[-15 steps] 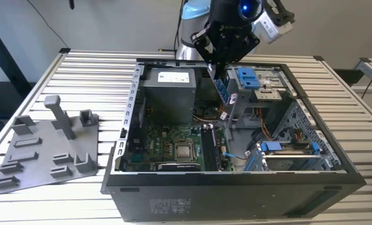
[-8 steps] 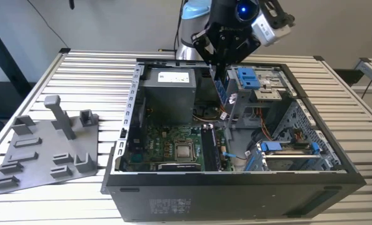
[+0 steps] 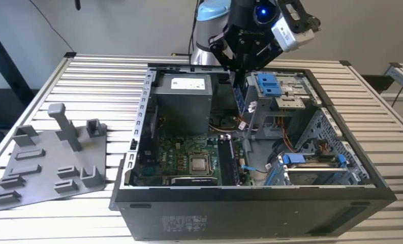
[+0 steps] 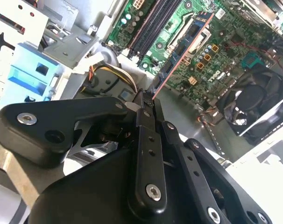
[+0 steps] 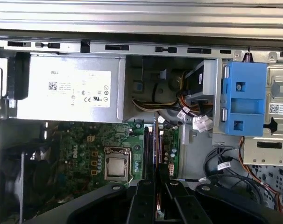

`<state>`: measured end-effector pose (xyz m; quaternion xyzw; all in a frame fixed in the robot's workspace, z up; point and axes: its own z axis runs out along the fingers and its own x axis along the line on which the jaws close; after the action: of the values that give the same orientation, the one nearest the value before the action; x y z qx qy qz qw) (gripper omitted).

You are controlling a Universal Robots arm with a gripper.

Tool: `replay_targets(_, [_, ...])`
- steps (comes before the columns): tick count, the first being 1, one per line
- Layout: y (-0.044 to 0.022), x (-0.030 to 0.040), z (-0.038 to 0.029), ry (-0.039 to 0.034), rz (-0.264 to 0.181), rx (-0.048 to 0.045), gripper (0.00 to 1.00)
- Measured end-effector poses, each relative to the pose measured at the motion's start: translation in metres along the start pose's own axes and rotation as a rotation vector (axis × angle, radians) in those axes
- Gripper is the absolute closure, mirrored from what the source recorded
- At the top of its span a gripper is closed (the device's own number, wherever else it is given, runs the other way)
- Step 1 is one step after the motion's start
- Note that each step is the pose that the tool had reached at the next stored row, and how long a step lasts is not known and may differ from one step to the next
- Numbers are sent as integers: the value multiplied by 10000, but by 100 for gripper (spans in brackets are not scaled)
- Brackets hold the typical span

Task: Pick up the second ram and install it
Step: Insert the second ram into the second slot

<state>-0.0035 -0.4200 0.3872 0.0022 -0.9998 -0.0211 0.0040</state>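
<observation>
Slatted metal table [image 3: 86,76] carries the open computer case [image 3: 255,213]. At top centre of the exterior view, my gripper [image 3: 237,80] is clamped on the second ram [image 3: 240,101], holding it on edge above the motherboard [image 3: 181,152], which I judge keeps it lined up with the long slots [image 5: 146,149].

Slatted metal table [image 3: 99,71] w/ open PC case [image 3: 255,213], grey fixture plate [image 3: 45,175] beside, exterior view's left.

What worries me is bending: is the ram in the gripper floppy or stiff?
Probably stiff: the second ram juts straight from the gripper, unsagging. Likely light, being thin. Possibly fragile sideways, held at one end.
</observation>
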Motion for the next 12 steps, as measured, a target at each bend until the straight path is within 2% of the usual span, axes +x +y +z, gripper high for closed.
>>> replay_targets(12, [-1, -1, 5, -3, 35, -3, 86])
